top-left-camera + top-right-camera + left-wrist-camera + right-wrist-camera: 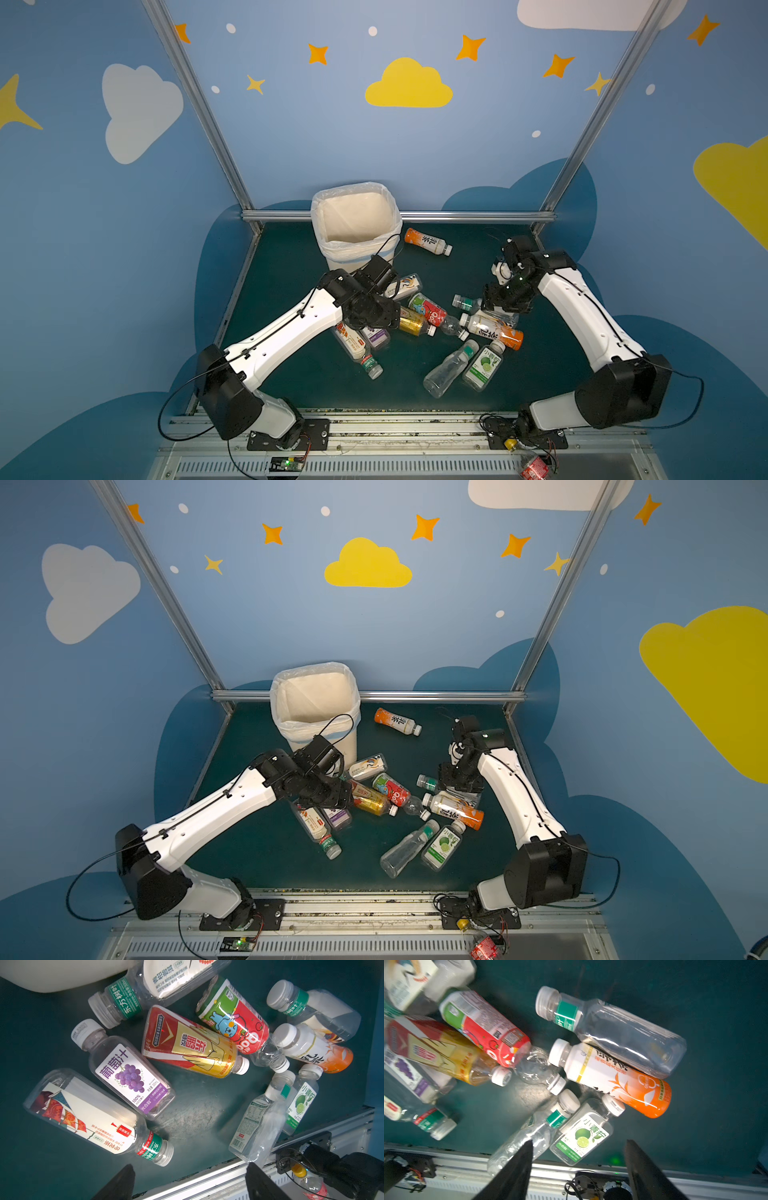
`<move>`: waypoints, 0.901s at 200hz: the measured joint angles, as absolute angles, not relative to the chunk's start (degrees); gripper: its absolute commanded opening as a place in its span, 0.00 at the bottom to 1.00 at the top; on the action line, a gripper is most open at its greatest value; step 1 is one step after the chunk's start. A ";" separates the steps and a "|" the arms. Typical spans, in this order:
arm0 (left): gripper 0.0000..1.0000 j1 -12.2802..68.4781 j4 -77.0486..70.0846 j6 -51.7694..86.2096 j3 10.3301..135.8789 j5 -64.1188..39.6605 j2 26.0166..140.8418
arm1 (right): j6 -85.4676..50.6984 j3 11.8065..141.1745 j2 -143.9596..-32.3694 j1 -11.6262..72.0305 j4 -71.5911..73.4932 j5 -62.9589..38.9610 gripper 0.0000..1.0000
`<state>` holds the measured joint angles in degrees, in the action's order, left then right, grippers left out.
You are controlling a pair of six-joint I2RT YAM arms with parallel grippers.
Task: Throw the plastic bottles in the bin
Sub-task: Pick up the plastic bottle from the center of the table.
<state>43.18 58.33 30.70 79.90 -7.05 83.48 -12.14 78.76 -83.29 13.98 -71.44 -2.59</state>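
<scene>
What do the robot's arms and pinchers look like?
The left arm and right arm are white tubes with chunky black joints. Thin black cables loop off them. The left gripper and right gripper each have two flat black fingers.

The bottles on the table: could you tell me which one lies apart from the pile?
The orange-and-white bottle beside the bin, alone at the back; the others cluster nearer the front.
</scene>
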 measured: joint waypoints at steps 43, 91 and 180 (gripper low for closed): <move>0.86 43.18 57.67 30.94 78.54 -7.22 81.47 | -11.44 75.13 -83.48 15.90 -71.50 -6.13 0.67; 0.86 43.18 56.77 32.64 76.40 -7.01 79.68 | -12.45 72.66 -83.74 24.36 -68.77 -10.72 0.64; 0.86 43.11 55.13 34.54 75.96 -5.39 78.50 | -12.53 73.80 -88.29 39.27 -61.17 -15.00 0.66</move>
